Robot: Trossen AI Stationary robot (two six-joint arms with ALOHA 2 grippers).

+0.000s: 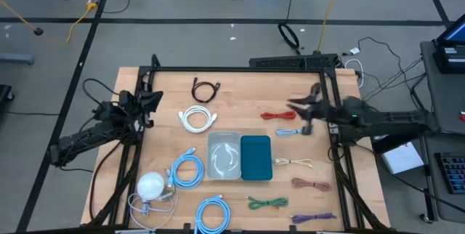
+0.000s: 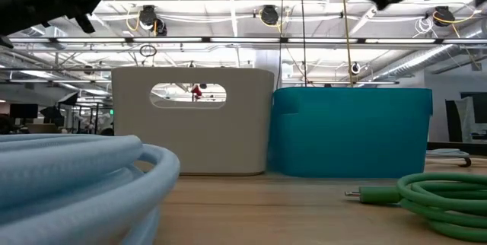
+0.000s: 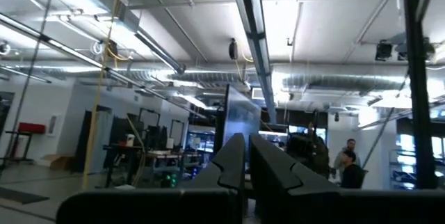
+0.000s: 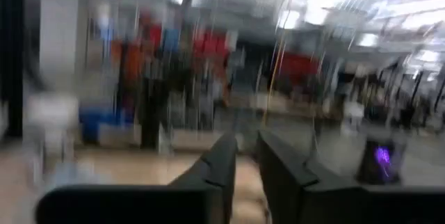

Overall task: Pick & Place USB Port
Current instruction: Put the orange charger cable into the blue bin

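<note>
The right gripper (image 1: pixel 304 113) hangs above the table's right side, over the red cable (image 1: pixel 278 115) and the small blue cable (image 1: pixel 288 131); in its wrist view its fingers (image 4: pixel 217 163) stand a narrow gap apart with nothing between them; the left gripper (image 1: pixel 149 103) waits at the table's left edge, its fingers (image 3: pixel 233 156) nearly pressed together and empty; the white bin (image 1: pixel 224 155) and the teal bin (image 1: pixel 256 157) sit side by side, touching, at the table's middle; a coiled white cable lies inside the white bin; around them lie a black cable (image 1: pixel 205 90), a white cable (image 1: pixel 197 119), light blue cables (image 1: pixel 187 170), a beige cable (image 1: pixel 294 163), a green cable (image 1: pixel 267 203), a brown cable (image 1: pixel 312 184) and a purple cable (image 1: pixel 314 218); which one carries the USB plug I cannot tell
</note>
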